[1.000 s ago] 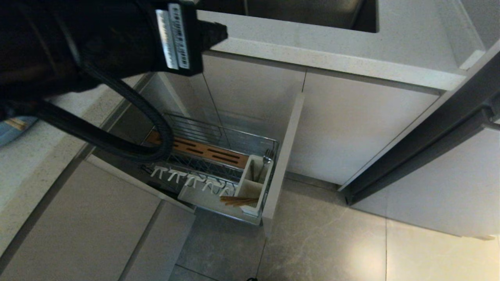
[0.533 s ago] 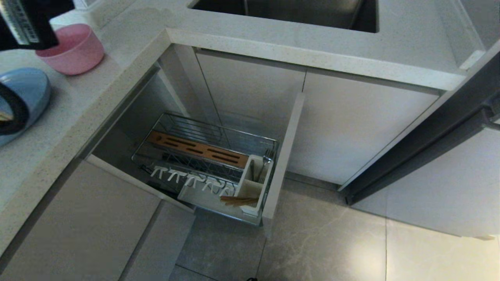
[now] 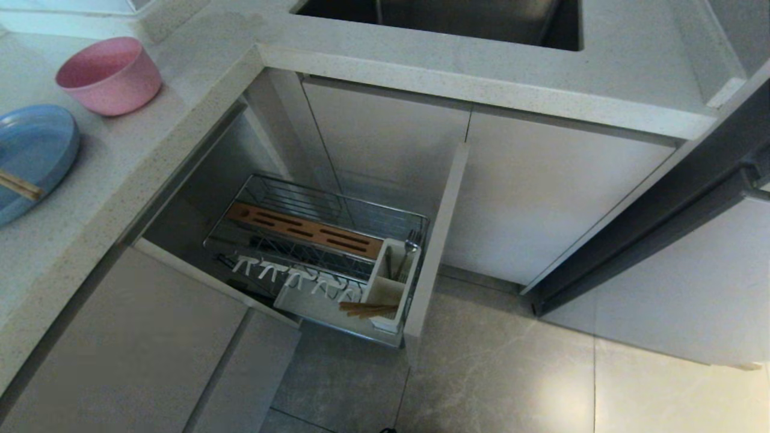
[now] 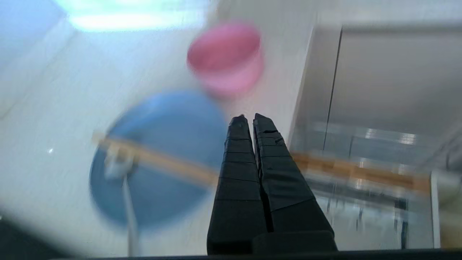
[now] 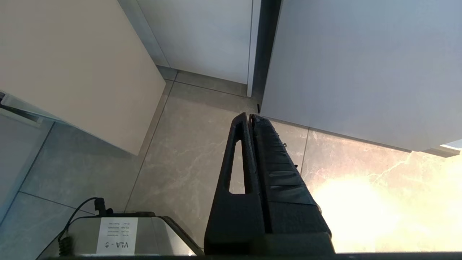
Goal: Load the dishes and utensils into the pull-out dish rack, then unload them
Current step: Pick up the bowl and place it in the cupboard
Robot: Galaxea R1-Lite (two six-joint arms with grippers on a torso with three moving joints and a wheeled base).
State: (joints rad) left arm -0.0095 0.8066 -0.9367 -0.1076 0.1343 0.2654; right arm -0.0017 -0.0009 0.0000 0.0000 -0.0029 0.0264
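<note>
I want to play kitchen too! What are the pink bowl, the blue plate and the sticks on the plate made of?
The pink bowl looks like matte plastic: even colour, thin plain sides, no gloss. The blue plate seems the same kind of plastic, smooth with a soft sheen. The chopsticks lying on the plate look like bare wood or bamboo: light brown, dull, no shine.

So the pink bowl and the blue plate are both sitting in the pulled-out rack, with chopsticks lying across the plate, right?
Not in the rack. The head view shows the pink bowl and the blue plate on the counter, above the pulled-out rack. Chopsticks do lie across the plate.
</note>
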